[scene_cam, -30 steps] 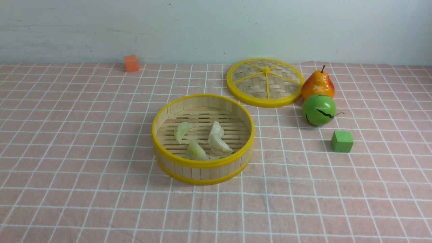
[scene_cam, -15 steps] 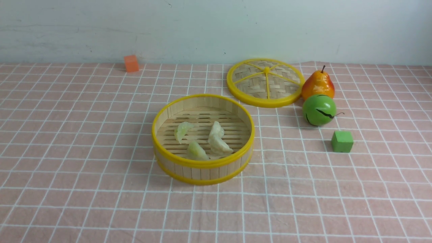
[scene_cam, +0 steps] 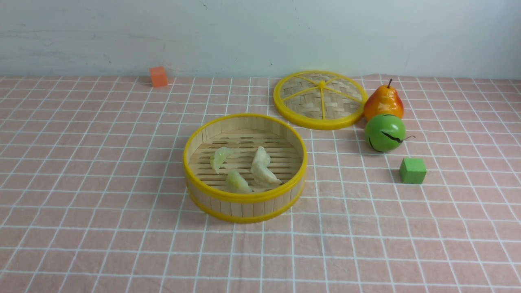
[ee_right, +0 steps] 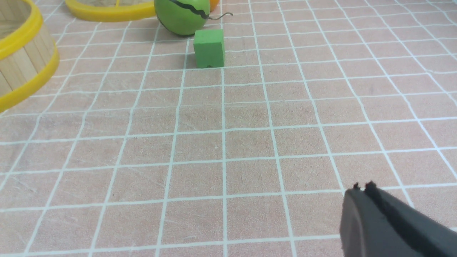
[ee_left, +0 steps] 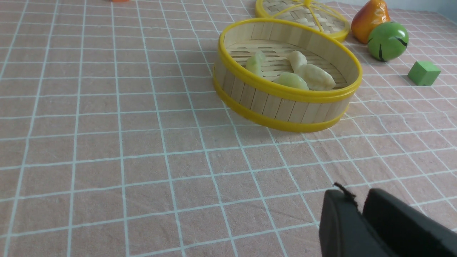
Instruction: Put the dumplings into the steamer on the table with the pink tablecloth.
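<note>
The steamer (scene_cam: 244,197) stands in the middle of the pink tablecloth (scene_cam: 101,162) that covers the table. Several dumplings lie on its slatted floor: two pale green ones (scene_cam: 220,158) (scene_cam: 237,182) and two whitish ones (scene_cam: 261,156) (scene_cam: 265,176). Neither arm shows in the front view. In the left wrist view the left gripper (ee_left: 358,194) hovers over bare cloth short of the steamer (ee_left: 285,91), its jaws a narrow gap apart and empty. The right gripper (ee_right: 362,187) is shut and empty over the cloth, with the steamer's rim (ee_right: 21,39) at the frame's edge.
A flat woven yellow-rimmed lid (scene_cam: 320,99) lies behind the steamer to the right. Beside it are a pear (scene_cam: 383,101), a green ball (scene_cam: 384,132) and a green cube (scene_cam: 412,170). An orange cube (scene_cam: 158,76) sits at the back left by the wall.
</note>
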`<action>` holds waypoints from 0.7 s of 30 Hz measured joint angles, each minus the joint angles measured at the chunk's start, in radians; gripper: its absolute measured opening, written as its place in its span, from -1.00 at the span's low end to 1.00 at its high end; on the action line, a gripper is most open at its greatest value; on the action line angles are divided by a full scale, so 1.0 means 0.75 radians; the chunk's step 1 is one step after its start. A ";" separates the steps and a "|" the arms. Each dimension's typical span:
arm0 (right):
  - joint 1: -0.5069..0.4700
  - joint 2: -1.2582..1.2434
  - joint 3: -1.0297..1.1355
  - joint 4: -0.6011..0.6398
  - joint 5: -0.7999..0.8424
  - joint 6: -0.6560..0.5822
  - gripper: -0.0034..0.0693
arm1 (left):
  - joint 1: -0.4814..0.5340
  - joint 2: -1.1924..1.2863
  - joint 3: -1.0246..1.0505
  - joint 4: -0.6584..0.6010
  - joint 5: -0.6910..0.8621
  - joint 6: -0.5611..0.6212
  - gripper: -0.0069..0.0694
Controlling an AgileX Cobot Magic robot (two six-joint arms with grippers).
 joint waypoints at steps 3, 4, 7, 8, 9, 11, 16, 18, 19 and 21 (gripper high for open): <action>0.000 0.000 0.000 0.000 0.000 0.000 -0.93 | 0.000 0.000 0.000 0.000 0.000 0.000 -0.58; 0.000 0.000 0.000 0.000 0.000 0.000 -0.92 | 0.000 0.000 0.000 0.000 0.000 0.000 -0.58; 0.000 0.000 0.000 0.000 0.000 0.000 -0.92 | 0.000 0.000 0.005 0.000 -0.016 0.000 -0.58; 0.000 0.000 0.000 0.000 0.000 0.000 -0.92 | 0.000 0.000 0.010 0.000 -0.031 0.000 -0.58; 0.000 0.000 0.000 0.000 0.000 0.000 -0.92 | 0.000 0.000 0.021 0.000 -0.075 0.000 -0.58; 0.000 0.000 0.000 0.000 0.000 0.000 -0.92 | 0.015 0.000 0.064 0.001 -0.207 0.000 -0.65; 0.000 0.000 0.000 0.000 0.000 0.000 -0.92 | 0.165 0.000 0.193 0.000 -0.501 0.000 -0.86; 0.000 0.000 0.000 0.000 0.000 0.000 -0.91 | 0.315 0.000 0.286 0.000 -0.628 0.000 -0.86; 0.000 0.000 0.000 0.000 0.000 0.000 -0.91 | 0.347 0.000 0.305 -0.001 -0.650 0.000 -0.86; 0.000 0.000 0.000 0.000 0.000 0.000 -0.91 | 0.436 0.000 0.353 -0.001 -0.670 0.000 -0.86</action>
